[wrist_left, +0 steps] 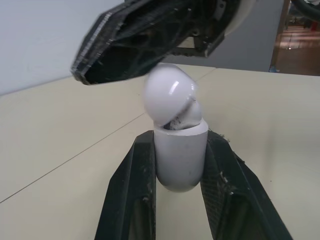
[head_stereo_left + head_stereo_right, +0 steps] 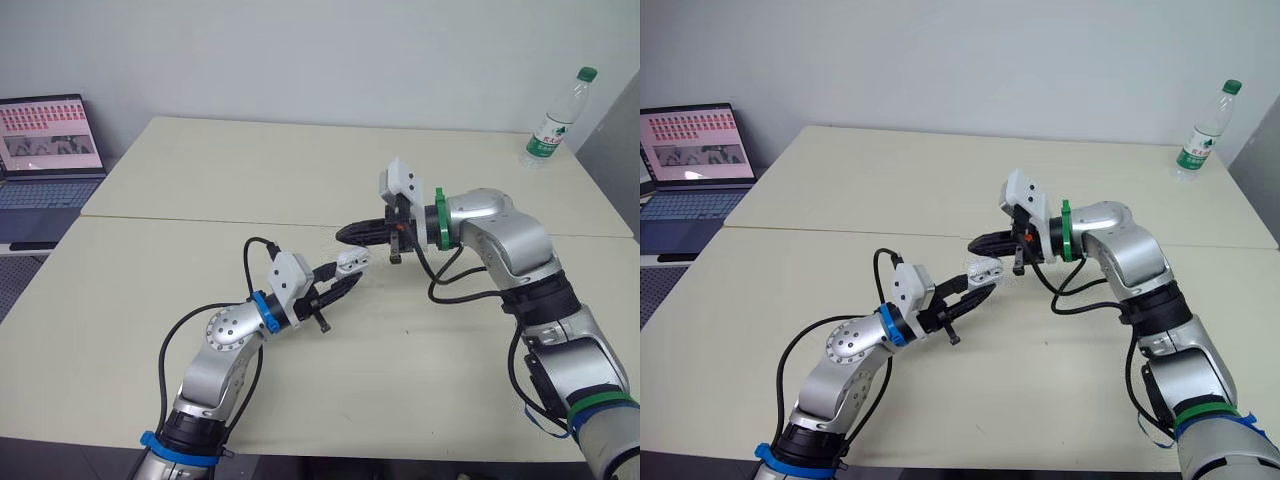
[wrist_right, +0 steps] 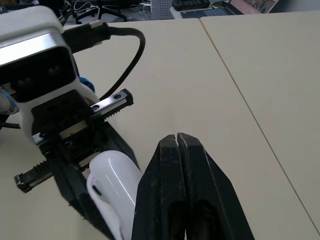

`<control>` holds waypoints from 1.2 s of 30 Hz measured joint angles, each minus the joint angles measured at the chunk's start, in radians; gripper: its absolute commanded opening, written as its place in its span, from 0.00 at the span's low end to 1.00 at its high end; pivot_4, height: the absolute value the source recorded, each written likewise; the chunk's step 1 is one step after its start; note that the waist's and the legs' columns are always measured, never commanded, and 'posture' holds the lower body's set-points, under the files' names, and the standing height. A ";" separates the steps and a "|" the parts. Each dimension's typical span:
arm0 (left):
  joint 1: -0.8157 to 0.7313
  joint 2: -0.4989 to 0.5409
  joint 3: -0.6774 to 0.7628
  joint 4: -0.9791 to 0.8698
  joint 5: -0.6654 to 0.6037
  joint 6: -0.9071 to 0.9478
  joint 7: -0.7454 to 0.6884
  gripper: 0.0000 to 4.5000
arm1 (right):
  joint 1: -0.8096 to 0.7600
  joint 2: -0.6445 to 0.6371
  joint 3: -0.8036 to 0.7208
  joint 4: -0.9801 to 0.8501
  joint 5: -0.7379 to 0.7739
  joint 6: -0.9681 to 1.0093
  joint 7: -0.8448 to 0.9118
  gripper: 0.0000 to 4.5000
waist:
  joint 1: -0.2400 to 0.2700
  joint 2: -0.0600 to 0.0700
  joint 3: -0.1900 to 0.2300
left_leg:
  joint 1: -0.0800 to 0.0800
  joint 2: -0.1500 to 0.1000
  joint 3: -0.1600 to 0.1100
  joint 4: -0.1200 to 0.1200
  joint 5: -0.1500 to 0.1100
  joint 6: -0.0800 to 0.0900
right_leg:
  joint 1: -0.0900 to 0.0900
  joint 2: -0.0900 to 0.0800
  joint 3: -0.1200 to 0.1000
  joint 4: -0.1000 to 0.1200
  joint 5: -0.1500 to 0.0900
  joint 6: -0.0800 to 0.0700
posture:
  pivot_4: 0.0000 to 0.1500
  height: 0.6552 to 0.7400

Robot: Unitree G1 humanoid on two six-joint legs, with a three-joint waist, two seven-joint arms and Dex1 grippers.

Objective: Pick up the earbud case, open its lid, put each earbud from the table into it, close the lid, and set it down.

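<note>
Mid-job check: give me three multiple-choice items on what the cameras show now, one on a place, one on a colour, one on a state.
1. Where is the earbud case?
A) between the left end effector's fingers
B) on a chair
C) on the floor

2. The bottle's cap is:
A) red
B) green
C) blue

3. The case's lid is:
A) shut
B) tipped open
C) detached

Answers:
1. A, black fingers flank the case on both sides.
2. B, the cap shows green.
3. B, the lid tilts up off the body.

Left gripper fingers clamp the earbud case — right gripper fingers pressed together, close by.
</note>
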 measured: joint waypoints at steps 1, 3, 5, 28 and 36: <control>0.000 0.001 0.002 0.000 0.000 0.002 0.000 0.18 | 0.009 -0.004 -0.001 -0.006 -0.003 0.001 -0.002 0.01 | 0.000 0.000 0.000 | 0.000 0.000 0.000 0.000 0.000 0.000 | 0.000 0.000 0.000 0.000 0.000 0.000 | 1.00 1.00; 0.000 0.001 0.002 0.002 0.000 0.004 -0.002 0.18 | 0.022 -0.018 -0.005 -0.019 -0.006 -0.001 -0.007 0.01 | 0.000 0.000 0.000 | 0.000 0.000 0.000 0.000 0.000 0.000 | 0.000 0.000 0.000 0.000 0.000 0.000 | 1.00 1.00; -0.001 0.002 0.002 0.004 0.000 0.004 -0.004 0.18 | 0.041 -0.027 -0.011 -0.038 -0.010 -0.004 -0.019 0.01 | 0.000 0.000 0.000 | 0.000 0.000 0.000 0.000 0.000 0.000 | 0.000 0.000 0.000 0.000 0.000 0.000 | 1.00 1.00; -0.214 0.016 0.196 0.010 -0.491 1.034 0.200 0.18 | 0.599 -0.160 -0.290 -0.282 0.049 -0.358 -0.015 0.99 | -0.001 -0.001 0.000 | 0.001 -0.001 -0.002 0.002 0.000 0.000 | 0.002 0.001 -0.001 0.001 -0.003 0.006 | 1.00 1.00; -0.274 -0.122 0.349 0.132 -0.552 1.401 0.437 0.18 | 0.668 -0.101 -0.243 -0.331 0.004 -0.406 -0.113 0.99 | -0.004 0.000 0.000 | 0.002 0.000 -0.003 0.001 0.001 -0.002 | 0.002 0.002 -0.001 0.002 -0.002 0.003 | 1.00 1.00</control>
